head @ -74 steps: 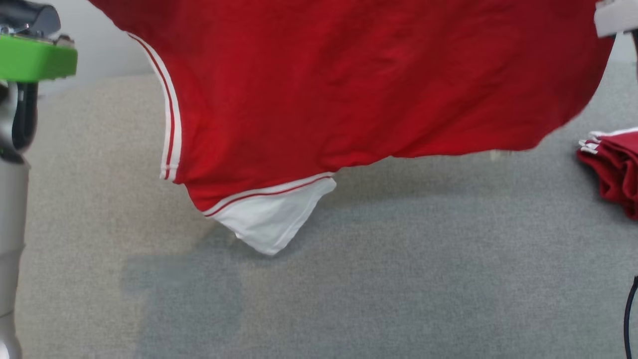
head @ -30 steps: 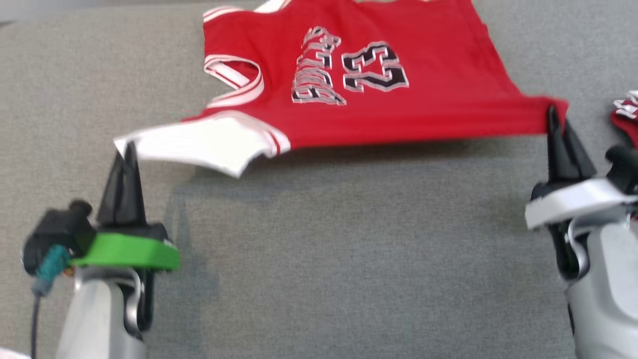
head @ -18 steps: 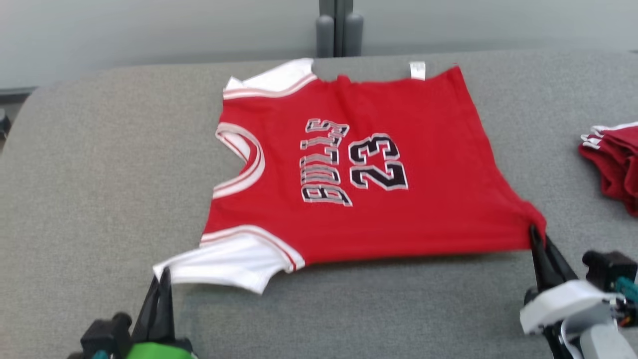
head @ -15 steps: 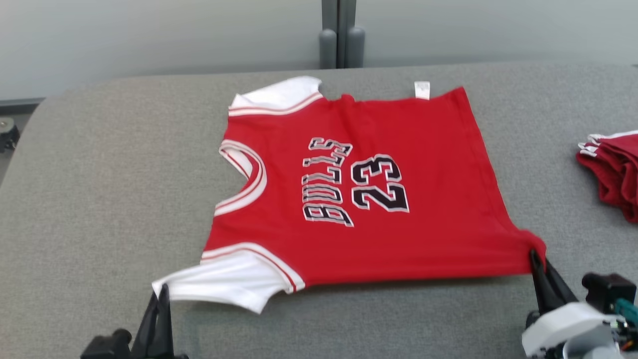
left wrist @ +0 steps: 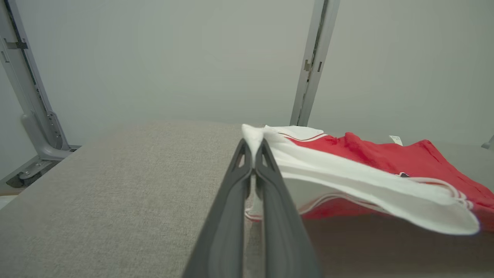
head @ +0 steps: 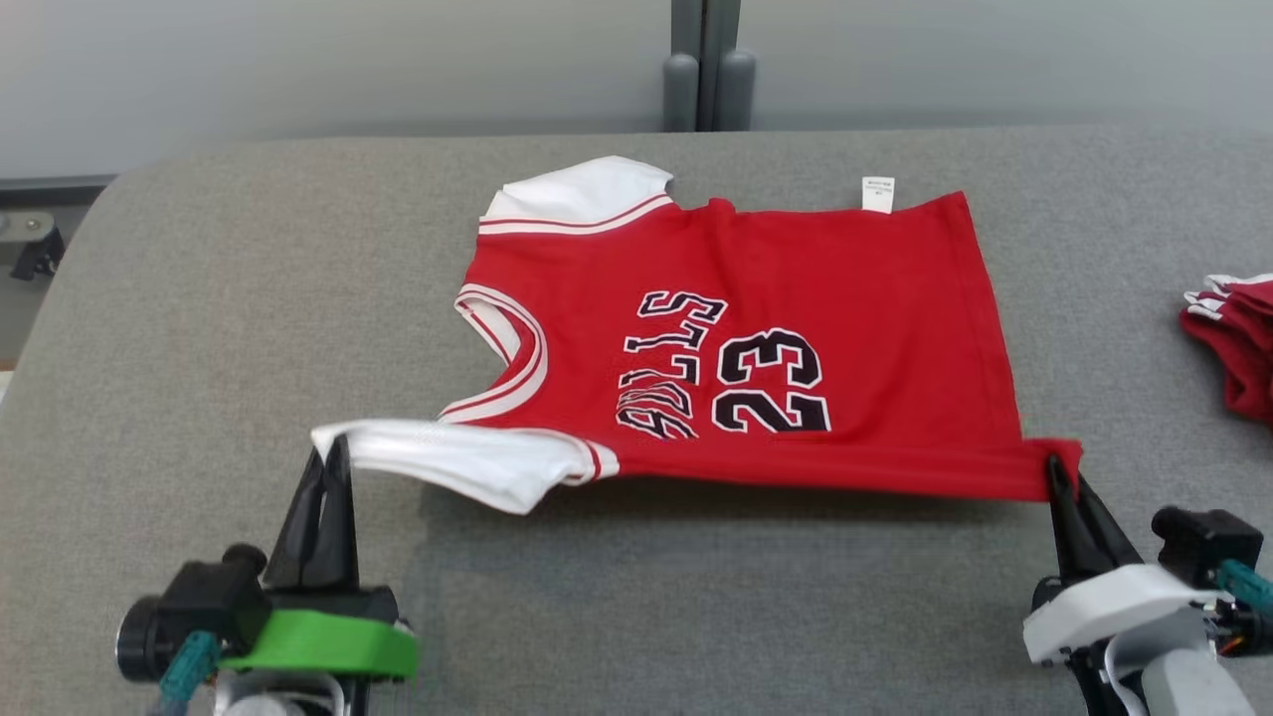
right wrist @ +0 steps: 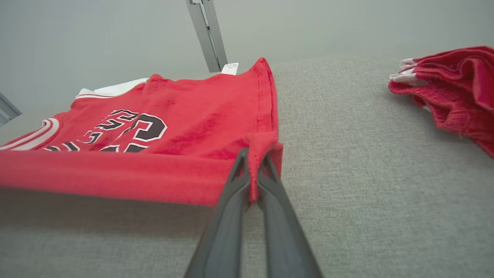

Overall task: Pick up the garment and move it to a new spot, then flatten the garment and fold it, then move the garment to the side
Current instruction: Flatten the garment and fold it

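The garment (head: 756,298) is a red jersey with white sleeves and black lettering, spread on the grey table with its far part lying flat. Its near edge is raised off the cloth. My left gripper (head: 336,452) is shut on the tip of the near white sleeve (left wrist: 347,181). My right gripper (head: 1054,472) is shut on the near red hem corner (right wrist: 266,148). The near edge hangs taut between the two grippers, casting a shadow beneath it.
A pile of folded red garments (head: 1233,338) lies at the table's right edge, also seen in the right wrist view as red garments (right wrist: 451,88). A grey post (head: 708,65) stands behind the table against the wall. The table's rounded left corner (head: 90,229) is at the back.
The garment, hanging in the air earlier, has been laid out on the table. In the last half second both grippers have lifted its near edge and carried it a little away from me.
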Robot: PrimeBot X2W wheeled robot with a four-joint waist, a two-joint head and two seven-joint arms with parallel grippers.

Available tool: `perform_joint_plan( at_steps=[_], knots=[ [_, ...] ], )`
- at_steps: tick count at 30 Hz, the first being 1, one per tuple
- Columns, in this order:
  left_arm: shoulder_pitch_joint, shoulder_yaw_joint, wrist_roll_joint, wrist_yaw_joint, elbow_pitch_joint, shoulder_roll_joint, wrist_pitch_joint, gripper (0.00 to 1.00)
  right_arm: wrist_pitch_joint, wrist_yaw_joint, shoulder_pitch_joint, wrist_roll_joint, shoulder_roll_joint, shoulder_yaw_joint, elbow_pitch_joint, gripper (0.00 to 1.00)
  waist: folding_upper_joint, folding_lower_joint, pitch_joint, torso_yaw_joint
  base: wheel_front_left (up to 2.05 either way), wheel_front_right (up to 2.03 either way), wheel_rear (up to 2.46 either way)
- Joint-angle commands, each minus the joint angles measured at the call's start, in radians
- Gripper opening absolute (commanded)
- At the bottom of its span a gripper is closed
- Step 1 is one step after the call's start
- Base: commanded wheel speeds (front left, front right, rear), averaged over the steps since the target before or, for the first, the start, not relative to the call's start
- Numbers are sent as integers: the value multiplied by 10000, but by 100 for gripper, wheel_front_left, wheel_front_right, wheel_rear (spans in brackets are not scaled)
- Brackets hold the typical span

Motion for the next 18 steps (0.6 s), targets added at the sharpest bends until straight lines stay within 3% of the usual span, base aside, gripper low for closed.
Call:
perform_joint_plan(
  at_steps=[1, 9, 18],
  knots=[
    [-494, -21, 98, 40, 26, 49, -5, 0, -41, -24, -337, -107, -12, -39, 112, 0, -1, 1, 561, -153, 0, 0, 0],
    [-2565, -465, 237, 38, 934, 284, -7, 0, 5, -23, -2364, -491, 168, 99, 737, 0, -1, 1, 1731, -450, 0, 0, 0],
    [-3643, -764, 135, 38, 2133, 603, -5, 0, 24, -23, -3845, -1027, 288, 63, 1543, 0, -1, 1, 2409, -607, 0, 0, 0]
  ],
)
